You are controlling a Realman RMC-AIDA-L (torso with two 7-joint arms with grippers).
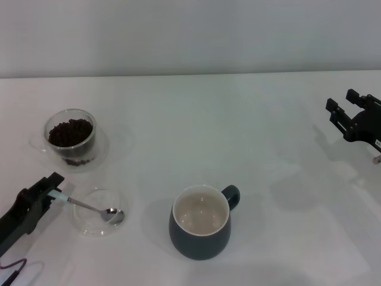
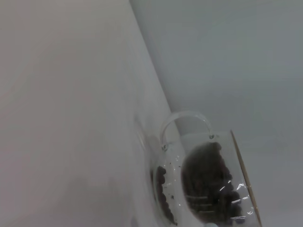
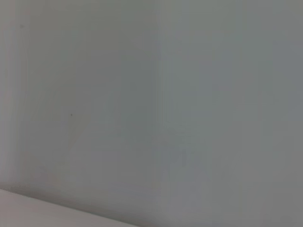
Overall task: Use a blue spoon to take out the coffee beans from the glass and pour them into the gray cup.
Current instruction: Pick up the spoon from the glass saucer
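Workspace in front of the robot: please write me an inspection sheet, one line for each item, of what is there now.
Surface: white table, no spills seen.
Job's things: glass with coffee beans at far left; gray cup near centre, upright, no beans seen inside; blue spoon with its bowl in a shallow glass dish.
Clutter: nothing seen.
Grippers: left claw at the spoon's handle end, grip cannot be confirmed; right claw open, off to the right edge, holding nothing.
Cables: thin cable at the near-left corner.
Surroundings: plain pale wall behind the table.
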